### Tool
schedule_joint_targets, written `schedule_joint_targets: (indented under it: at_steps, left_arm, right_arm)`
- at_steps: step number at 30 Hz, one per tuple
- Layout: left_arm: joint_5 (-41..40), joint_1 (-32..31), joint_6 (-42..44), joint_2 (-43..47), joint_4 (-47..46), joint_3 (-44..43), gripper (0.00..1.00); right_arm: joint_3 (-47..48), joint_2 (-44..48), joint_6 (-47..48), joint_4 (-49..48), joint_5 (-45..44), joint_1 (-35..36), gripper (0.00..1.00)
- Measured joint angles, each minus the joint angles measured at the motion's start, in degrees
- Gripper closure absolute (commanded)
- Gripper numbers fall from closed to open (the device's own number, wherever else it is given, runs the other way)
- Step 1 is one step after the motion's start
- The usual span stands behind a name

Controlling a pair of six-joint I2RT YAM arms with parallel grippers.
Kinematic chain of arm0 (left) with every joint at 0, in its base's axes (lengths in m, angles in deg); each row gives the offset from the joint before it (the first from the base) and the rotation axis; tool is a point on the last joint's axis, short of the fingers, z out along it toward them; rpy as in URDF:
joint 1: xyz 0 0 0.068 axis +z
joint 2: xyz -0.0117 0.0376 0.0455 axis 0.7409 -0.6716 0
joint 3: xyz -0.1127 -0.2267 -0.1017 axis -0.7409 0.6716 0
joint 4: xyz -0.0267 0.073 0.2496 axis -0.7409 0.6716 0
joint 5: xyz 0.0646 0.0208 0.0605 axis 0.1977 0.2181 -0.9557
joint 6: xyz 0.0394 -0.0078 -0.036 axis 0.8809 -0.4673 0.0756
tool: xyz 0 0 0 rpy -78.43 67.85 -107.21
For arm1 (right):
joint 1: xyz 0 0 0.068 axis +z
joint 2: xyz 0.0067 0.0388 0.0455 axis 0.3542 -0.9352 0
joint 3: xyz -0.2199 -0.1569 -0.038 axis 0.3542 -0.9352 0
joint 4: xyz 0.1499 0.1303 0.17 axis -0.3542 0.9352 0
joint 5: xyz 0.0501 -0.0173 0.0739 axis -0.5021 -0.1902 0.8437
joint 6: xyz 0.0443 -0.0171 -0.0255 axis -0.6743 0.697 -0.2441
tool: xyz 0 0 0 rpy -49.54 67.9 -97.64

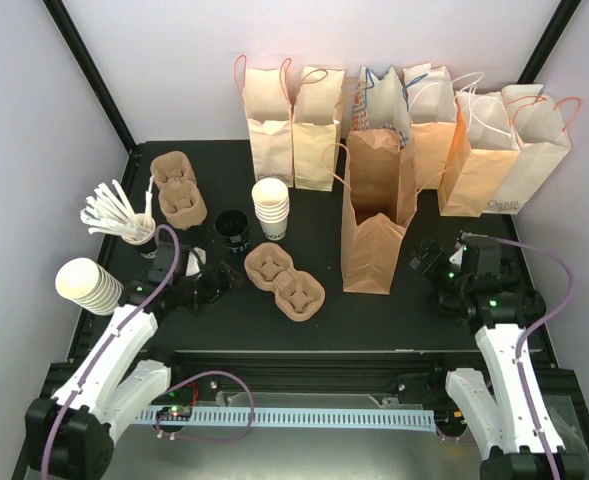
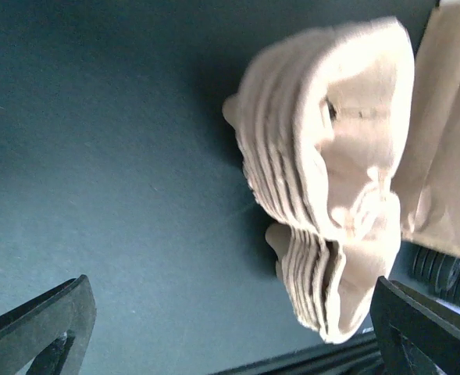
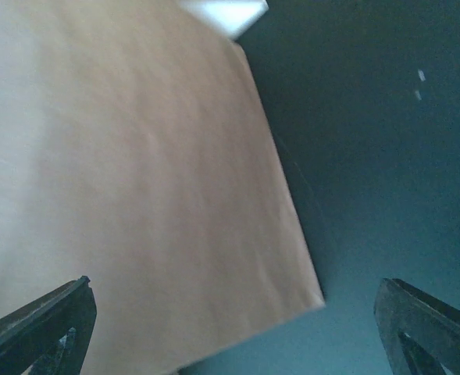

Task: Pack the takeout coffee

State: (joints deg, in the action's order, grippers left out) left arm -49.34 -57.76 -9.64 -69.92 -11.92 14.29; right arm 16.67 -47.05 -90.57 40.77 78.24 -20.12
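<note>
I cannot pick out the takeout coffee for sure; a small white shape (image 1: 194,263) sits just behind my left wrist, mostly hidden. My left gripper (image 1: 224,283) is open and empty, low over the mat, facing the brown pulp cup carrier (image 1: 285,281). In the left wrist view the gripper (image 2: 231,291) has its jaws wide apart, with the stacked carrier (image 2: 331,156) ahead and untouched. My right gripper (image 1: 421,258) is open and empty, just right of the open brown bag (image 1: 374,215). In the right wrist view the gripper (image 3: 233,285) faces that bag's side (image 3: 136,195).
A row of brown paper bags (image 1: 314,125) stands along the back. A white cup stack (image 1: 270,207), a black cup, a second carrier stack (image 1: 179,190), white stirrers (image 1: 114,212) and a lying cup stack (image 1: 89,285) sit at the left.
</note>
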Motion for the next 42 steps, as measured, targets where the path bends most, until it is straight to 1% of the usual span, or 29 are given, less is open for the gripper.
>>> schedule_joint_targets:
  at_steps: [4, 7, 9, 13, 14, 17, 19, 22, 24, 28, 32, 38, 42]
  left_arm:
    - [-2.2, -7.0, 0.3, -0.6, 0.2, -1.2, 0.01]
    - [-4.8, -12.5, 1.8, -3.8, 0.5, -3.9, 0.01]
    - [-7.1, -16.6, 3.1, -6.8, 1.1, -6.8, 0.01]
    - [-14.3, -24.4, 6.9, -11.4, 3.1, -14.3, 0.01]
    - [-15.9, -25.9, 8.0, -12.1, 3.4, -16.0, 0.01]
    - [-20.4, -30.3, 12.2, -14.5, 3.8, -21.0, 0.04]
    - [-22.4, -32.6, 15.2, -16.7, 3.9, -23.6, 0.06]
    - [-25.6, -36.5, 19.6, -21.7, 4.8, -27.5, 0.09]
    - [-27.3, -39.0, 22.7, -26.0, 5.5, -30.5, 0.09]
    - [-30.6, -42.2, 28.5, -34.5, 7.1, -35.5, 0.1]
    - [-32.8, -42.9, 33.2, -40.4, 8.4, -37.3, 0.11]
    - [-34.1, -42.9, 36.9, -45.6, 10.0, -37.8, 0.13]
    - [-34.1, -42.5, 37.6, -47.9, 10.7, -38.6, 0.19]
  right_arm:
    - [-2.7, -2.4, 1.8, 3.9, 0.3, 1.0, 0.01]
    - [-4.6, -4.2, 2.8, 5.9, 0.2, 3.3, 0.01]
    - [-5.2, -6.1, 3.1, 6.3, -0.2, 6.3, 0.02]
    - [-5.7, -9.5, 3.4, 5.4, -2.4, 16.3, 0.02]
    - [-5.7, -9.6, 3.5, 4.7, -3.1, 18.9, 0.02]
    - [-6.3, -8.7, 3.5, 1.6, -4.0, 23.6, 0.02]
    - [-7.5, -7.1, 3.4, -0.8, -4.2, 25.0, 0.02]
    - [-9.4, -4.9, 3.5, -2.6, -4.5, 25.7, 0.01]
    - [-10.4, -3.5, 3.5, -3.2, -4.7, 25.8, 0.01]
    - [-11.5, -0.7, 3.5, -3.4, -4.8, 25.8, 0.0]
    - [-11.7, 1.2, 3.6, -3.2, -5.1, 25.9, 0.0]
    - [-11.7, 1.7, 4.0, -1.9, -6.1, 26.0, 0.0]
    - [-11.7, 1.8, 4.1, -1.2, -6.3, 26.0, 0.0]
